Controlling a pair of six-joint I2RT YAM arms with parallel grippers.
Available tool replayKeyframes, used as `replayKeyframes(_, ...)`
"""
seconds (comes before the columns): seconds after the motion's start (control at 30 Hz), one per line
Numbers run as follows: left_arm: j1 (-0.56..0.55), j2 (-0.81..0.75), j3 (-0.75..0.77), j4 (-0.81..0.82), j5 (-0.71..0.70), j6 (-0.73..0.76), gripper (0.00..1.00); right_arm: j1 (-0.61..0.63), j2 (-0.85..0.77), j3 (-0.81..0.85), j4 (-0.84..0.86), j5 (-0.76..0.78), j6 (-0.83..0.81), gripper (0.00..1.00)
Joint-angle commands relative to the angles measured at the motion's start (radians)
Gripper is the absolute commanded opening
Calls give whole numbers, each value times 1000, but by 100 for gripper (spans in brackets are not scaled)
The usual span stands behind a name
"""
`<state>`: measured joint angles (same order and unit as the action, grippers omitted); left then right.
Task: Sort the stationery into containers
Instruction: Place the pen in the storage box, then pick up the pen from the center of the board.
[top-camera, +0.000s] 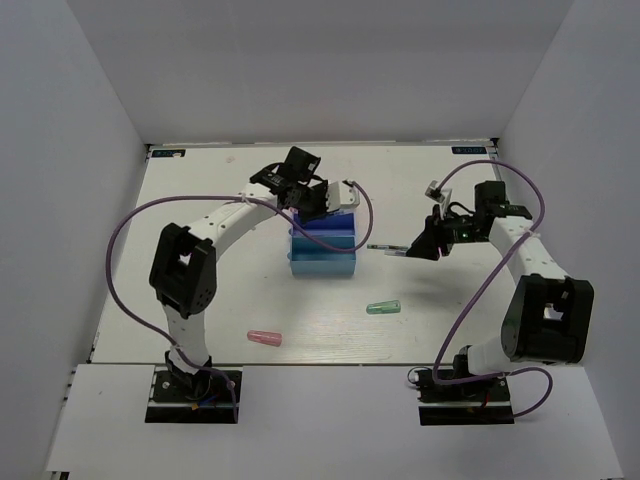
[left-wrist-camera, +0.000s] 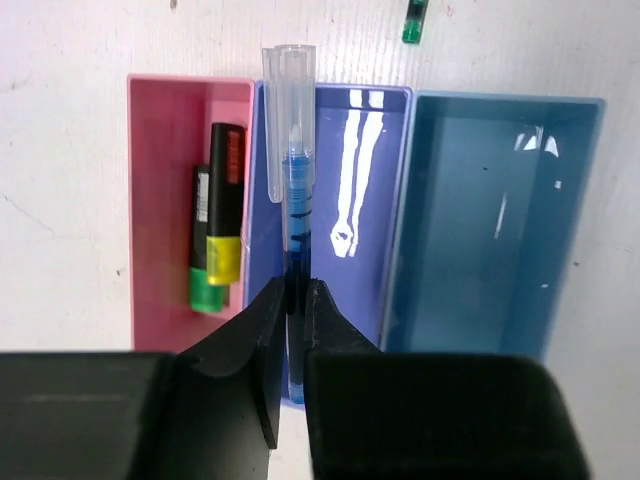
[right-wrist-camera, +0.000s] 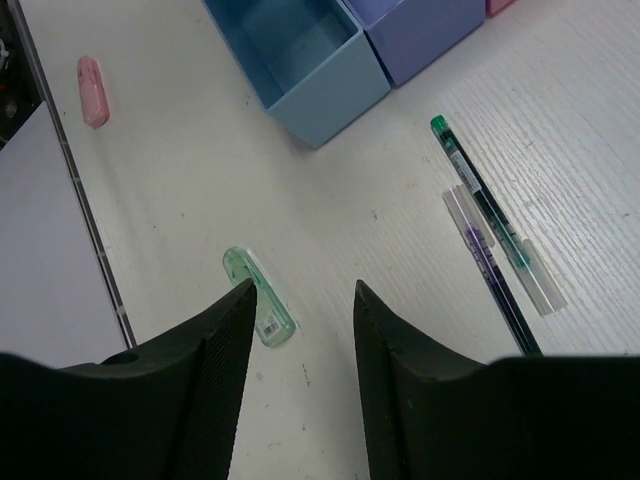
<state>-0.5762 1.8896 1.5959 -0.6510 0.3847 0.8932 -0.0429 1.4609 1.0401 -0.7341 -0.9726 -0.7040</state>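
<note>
My left gripper (left-wrist-camera: 290, 290) is shut on a blue pen (left-wrist-camera: 296, 190) with a clear cap and holds it over the left wall of the dark blue tray (left-wrist-camera: 355, 150). The pink tray (left-wrist-camera: 160, 180) holds a yellow-capped highlighter (left-wrist-camera: 226, 215) and a green-capped highlighter (left-wrist-camera: 203, 275). The light blue tray (left-wrist-camera: 490, 210) holds nothing. In the top view the left gripper (top-camera: 322, 200) hovers over the trays (top-camera: 322, 262). My right gripper (right-wrist-camera: 303, 290) is open and empty above the table, beside a mint-green capsule (right-wrist-camera: 258, 300). Two pens (right-wrist-camera: 490, 240) lie to its left.
A pink capsule (top-camera: 264, 338) lies near the front left, and the mint-green capsule (top-camera: 383, 307) lies in front of the trays. The two pens (top-camera: 385, 247) lie between the trays and the right gripper (top-camera: 428, 243). White walls enclose the table.
</note>
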Motion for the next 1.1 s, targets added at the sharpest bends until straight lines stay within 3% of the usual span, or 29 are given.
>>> replayKeyframes(0.0,1,14,56,2,59,73,0,-18,-39,-17,27,-44,-20,48)
replayKeyframes(0.07,2,25,68,20,54,73,0,-26,-34,-17,30,-48,-20,52)
replayKeyframes(0.13,4,43,75,27,40,72,7,-35,-36,-15,30,-41,-18,58)
replayKeyframes(0.17,9,46,76,28,45,72,13,-46,-33,-11,30,-41,-20,62)
replayKeyframes(0.2,10,45,69,30,49,56,30,-48,-31,-9,27,-41,-20,65)
replayKeyframes(0.27,10,39,50,73,30,47,42,-55,-27,-8,24,-25,-20,74)
replayKeyframes(0.33,12,16,1,141,25,27,54,-60,-20,-3,24,-12,-22,76)
replayKeyframes(0.43,16,-17,-36,175,17,-14,59,-63,-20,-2,25,37,-81,78)
replayKeyframes(0.5,19,-58,-51,189,17,-36,59,-61,-14,-12,24,75,-139,73)
replayKeyframes(0.53,19,-73,-59,195,7,-100,53,-58,-8,-15,21,78,-276,72)
replayKeyframes(0.57,19,-105,-59,188,6,-127,41,-58,9,-18,9,115,-326,70)
replayKeyframes(0.6,16,-154,-63,182,0,-161,21,-51,28,-14,-1,124,-424,64)
replayKeyframes(0.63,13,-197,-88,177,-21,-292,0,-51,44,-6,-10,132,-515,58)
replayKeyframes(0.7,-5,-268,-114,127,-59,-443,0,-37,114,30,-24,191,-589,41)
replayKeyframes(0.73,-11,-312,-128,73,-81,-527,0,-37,133,67,-33,216,-603,38)
replayKeyframes(0.8,-31,-384,-161,-26,-101,-621,27,-31,203,125,-30,260,-635,36)
replayKeyframes(0.83,-45,-436,-203,-86,-115,-661,59,-29,217,138,-19,287,-644,36)
replayKeyframes(0.9,-57,-545,-325,-116,-130,-723,66,-26,275,170,14,325,-652,41)
replayKeyframes(0.93,-56,-631,-488,-93,-127,-773,71,-23,289,179,24,330,-660,41)
replayKeyframes(0.97,-57,-674,-543,-60,-138,-789,82,-25,315,187,32,336,-666,41)
replayKeyframes(1.0,-59,-799,-591,-46,-148,-806,83,-23,338,213,39,347,-667,41)
replayKeyframes(1.07,-57,-872,-737,-30,-171,-849,85,-14,375,247,35,350,-684,41)
